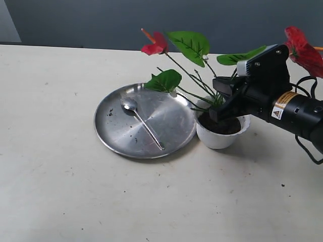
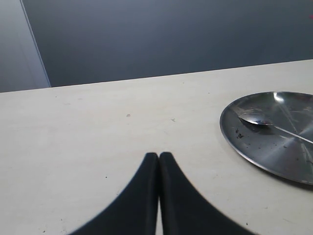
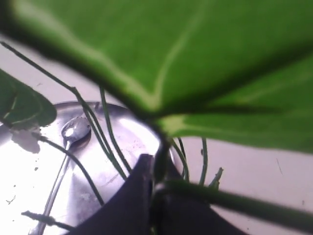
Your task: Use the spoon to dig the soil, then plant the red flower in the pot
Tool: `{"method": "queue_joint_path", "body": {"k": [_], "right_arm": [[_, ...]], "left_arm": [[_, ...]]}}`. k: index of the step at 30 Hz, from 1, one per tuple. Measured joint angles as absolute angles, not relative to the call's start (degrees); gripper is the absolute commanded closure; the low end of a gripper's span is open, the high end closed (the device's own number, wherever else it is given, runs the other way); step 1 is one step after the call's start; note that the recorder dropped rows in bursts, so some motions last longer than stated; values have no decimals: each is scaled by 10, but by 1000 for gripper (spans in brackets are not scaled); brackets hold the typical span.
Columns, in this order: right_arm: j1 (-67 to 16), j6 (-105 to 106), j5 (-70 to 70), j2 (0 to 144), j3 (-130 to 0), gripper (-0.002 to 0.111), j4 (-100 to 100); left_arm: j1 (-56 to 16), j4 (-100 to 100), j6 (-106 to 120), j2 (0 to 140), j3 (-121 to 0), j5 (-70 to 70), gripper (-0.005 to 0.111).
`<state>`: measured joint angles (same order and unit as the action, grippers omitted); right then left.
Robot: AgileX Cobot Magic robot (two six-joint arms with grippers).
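Two arms are mine. My right gripper has its jaws pinched on the stems of the red flower, the base sitting in the soil of the pot on the desk. The spoon lies on the steel plate just beside the pot. My left gripper hangs over bare desk, jaws pressed together on nothing.

Red flower leaning in soil-filled white pot, spoon lying flat nearby
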<state>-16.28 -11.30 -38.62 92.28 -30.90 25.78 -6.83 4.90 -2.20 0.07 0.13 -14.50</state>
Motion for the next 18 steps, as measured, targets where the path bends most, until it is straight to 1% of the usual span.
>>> {"method": "queue_joint_path", "body": {"k": [4,7,11,18], "right_arm": [[-163,-118,-377,919,-309,107,258],[-163,-120,-367,916,-309,99,258],[-163,-130,-309,922,-304,89,262],[-163,-137,-288,923,-303,89,263]], "left_arm": [[-68,49,-22,1,1,-145,106],[-68,49,-22,1,1,-145,106],[-68,49,-22,1,1,-145,106],[-68,49,-22,1,1,-145,106]]}}
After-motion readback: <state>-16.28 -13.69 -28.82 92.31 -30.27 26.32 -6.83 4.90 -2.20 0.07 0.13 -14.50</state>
